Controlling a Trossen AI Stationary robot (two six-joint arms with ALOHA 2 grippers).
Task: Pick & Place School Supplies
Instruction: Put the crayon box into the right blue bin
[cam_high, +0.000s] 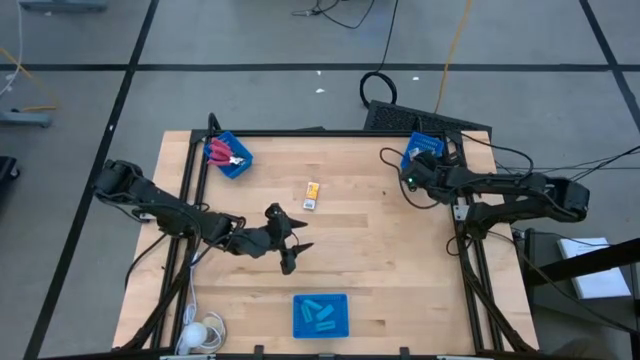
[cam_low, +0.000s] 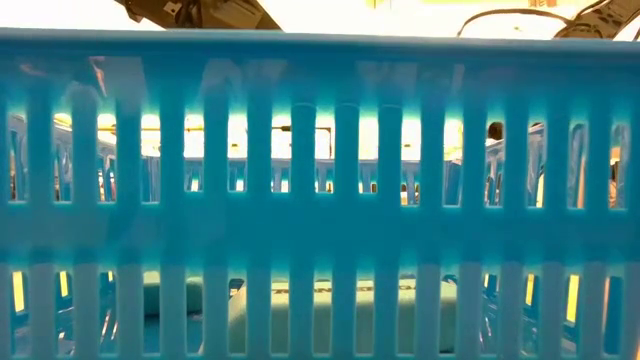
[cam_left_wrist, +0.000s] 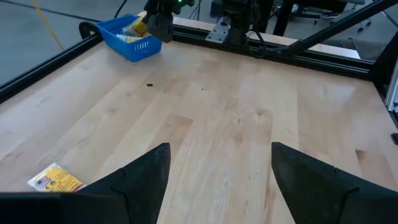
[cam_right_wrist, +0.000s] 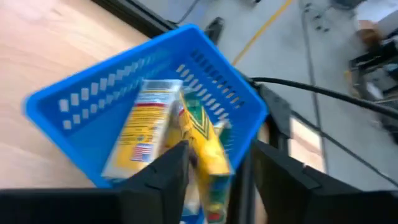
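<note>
**Yellow pack poised at the right bin; one pack left out on the counter**

The chief risk is judged to lie at the far right corner, where a yellow pack (cam_right_wrist: 208, 152) is seen standing on edge between the jaws of the right gripper (cam_right_wrist: 217, 180) above the right bin (cam_right_wrist: 93, 99). The jaws are parted a little around it, and whether it is gripped or already let go cannot be told. If it is released tilted, it could be tipped against the bin wall or hung up on the pack (cam_right_wrist: 140, 127) already lying inside. A dragged jaw could also shift the light bin toward the counter edge.

From left to right, the containers are read as follows. The far-left bin (cam_high: 229, 156) is seen to hold the red-handled scissors (cam_high: 222, 152). The near bin (cam_high: 320, 315), at the front middle, holds several light-blue oblong pieces (cam_high: 318, 312). The right bin holds the yellow packs.

One further yellow pack (cam_high: 311, 195) is left lying on the bare counter (cam_high: 380, 250), between the bins. The left gripper (cam_high: 287, 243) is held over the middle of the counter, near that pack, with its jaws wide and nothing between them. A careless approach could push the flat pack along instead of lifting it.
</note>
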